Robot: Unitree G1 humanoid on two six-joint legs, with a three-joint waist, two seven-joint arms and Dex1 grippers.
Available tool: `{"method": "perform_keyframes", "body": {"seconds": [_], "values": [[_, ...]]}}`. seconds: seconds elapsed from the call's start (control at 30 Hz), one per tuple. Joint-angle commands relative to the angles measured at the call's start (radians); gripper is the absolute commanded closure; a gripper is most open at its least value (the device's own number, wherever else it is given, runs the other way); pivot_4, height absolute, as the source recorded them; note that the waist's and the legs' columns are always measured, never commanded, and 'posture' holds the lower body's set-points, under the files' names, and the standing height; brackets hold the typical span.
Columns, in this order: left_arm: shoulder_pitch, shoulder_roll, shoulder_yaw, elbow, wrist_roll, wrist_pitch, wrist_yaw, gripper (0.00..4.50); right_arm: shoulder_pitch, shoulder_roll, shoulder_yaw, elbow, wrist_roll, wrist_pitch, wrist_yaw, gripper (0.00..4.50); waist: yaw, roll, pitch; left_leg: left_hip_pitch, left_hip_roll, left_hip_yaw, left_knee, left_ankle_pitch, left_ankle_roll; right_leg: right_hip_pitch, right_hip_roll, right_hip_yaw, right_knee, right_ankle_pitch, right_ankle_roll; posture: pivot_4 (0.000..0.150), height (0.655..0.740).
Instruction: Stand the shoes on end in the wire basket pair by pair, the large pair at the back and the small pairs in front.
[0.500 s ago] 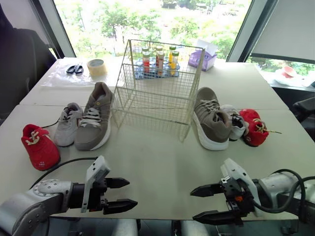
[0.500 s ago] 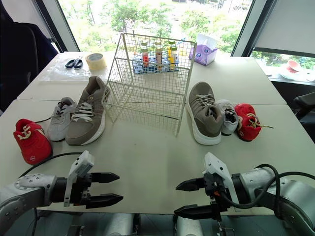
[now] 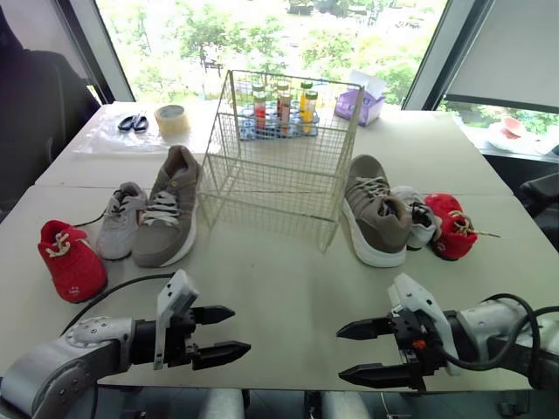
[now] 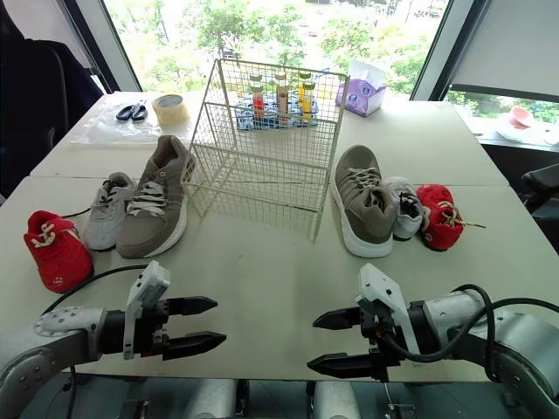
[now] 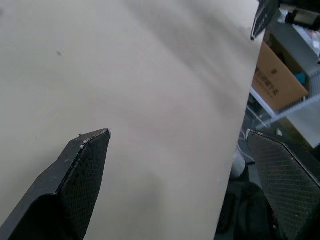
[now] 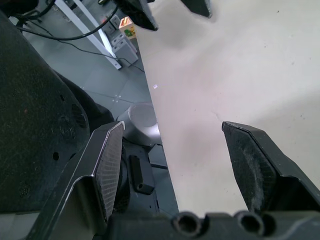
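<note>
- Left gripper (image 3: 238,330), at 7 o'clock on the desk (image 3: 279,279), has edged forward; right gripper (image 3: 342,353), at 5 o'clock, has barely shifted. Both have jaws apart and hold nothing.
- Wire basket (image 3: 279,166) is empty; left large sneaker (image 3: 168,209) lies at its 9 o'clock, right large sneaker (image 3: 371,214) at 3 o'clock.
- Judgement: the approach has only begun.

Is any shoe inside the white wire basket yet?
No, the white wire basket holds no shoe; the grey and red shoes lie on the beige table beside it.

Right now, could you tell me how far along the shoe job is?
Nothing is done: the large shoes, grey shoes and red shoes all lie outside the wire basket. Both the left hand and right hand are open, empty. All three pairs remain.
</note>
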Motion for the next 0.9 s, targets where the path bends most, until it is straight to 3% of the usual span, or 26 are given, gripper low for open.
{"method": "perform_keyframes", "body": {"seconds": [0.03,0.1,0.33,0.47,0.57,0.7,0.77,0.9], "values": [[-0.017,0.000,0.031,-0.012,-0.033,-0.007,-0.009,0.00,-0.015,0.007,0.006,0.000,-0.031,-0.029,-0.005,0.57,-0.001,0.000,0.000,0.000,0.000,0.000,0.000,0.000,0.000,0.000,0.000,0.000,0.000,0.000,0.000,0.150,0.6552],[-0.005,0.011,0.024,-0.013,-0.014,-0.011,-0.015,0.00,-0.011,-0.008,0.003,-0.005,-0.038,-0.019,-0.008,0.07,-0.002,0.000,0.000,0.000,0.000,0.000,0.000,0.000,0.000,0.000,0.000,0.000,0.000,0.000,0.000,0.150,0.6552],[-0.006,0.037,-0.023,0.033,0.074,-0.073,-0.081,0.00,-0.016,-0.042,-0.049,-0.009,0.012,0.041,-0.023,0.07,0.000,0.000,0.000,0.000,0.000,0.000,0.000,0.000,0.000,0.000,0.000,0.000,0.000,0.000,0.000,0.150,0.6552],[-0.090,0.039,-0.082,0.081,0.127,-0.108,-0.130,0.00,-0.150,-0.093,-0.108,0.023,0.058,0.072,-0.011,0.07,-0.001,0.003,0.002,0.000,0.000,0.000,0.001,0.000,0.000,0.000,0.000,0.000,0.000,0.000,0.000,0.150,0.6552],[-0.199,0.035,-0.087,0.124,0.121,-0.099,-0.153,0.00,-0.386,-0.170,-0.114,0.122,0.134,0.140,0.011,0.07,-0.003,0.005,0.004,0.002,0.000,0.001,0.002,0.000,-0.001,-0.001,0.000,0.000,-0.001,0.000,0.000,0.150,0.6552],[-0.392,0.080,-0.036,0.182,0.065,-0.050,-0.206,0.00,-0.802,-0.206,0.044,0.279,0.056,0.211,0.057,0.07,-0.004,0.007,0.007,-0.001,0.000,0.003,0.002,0.000,0.000,-0.004,0.000,0.001,0.000,0.003,-0.003,0.150,0.6552],[-0.492,0.113,0.002,0.209,0.026,-0.024,-0.226,0.00,-1.008,-0.159,0.171,0.354,-0.036,0.228,0.082,0.07,-0.004,0.006,0.006,0.000,0.001,0.002,-0.001,0.000,0.000,-0.004,0.000,0.000,-0.001,0.005,-0.001,0.150,0.6552],[-0.624,0.160,0.068,0.223,-0.064,0.065,-0.213,0.00,-1.271,-0.046,0.384,0.474,-0.193,0.227,0.169,0.07,-0.013,0.006,0.006,0.000,0.000,0.004,-0.011,0.001,0.000,-0.007,0.000,0.001,-0.004,0.007,0.003,0.150,0.6552]]}}
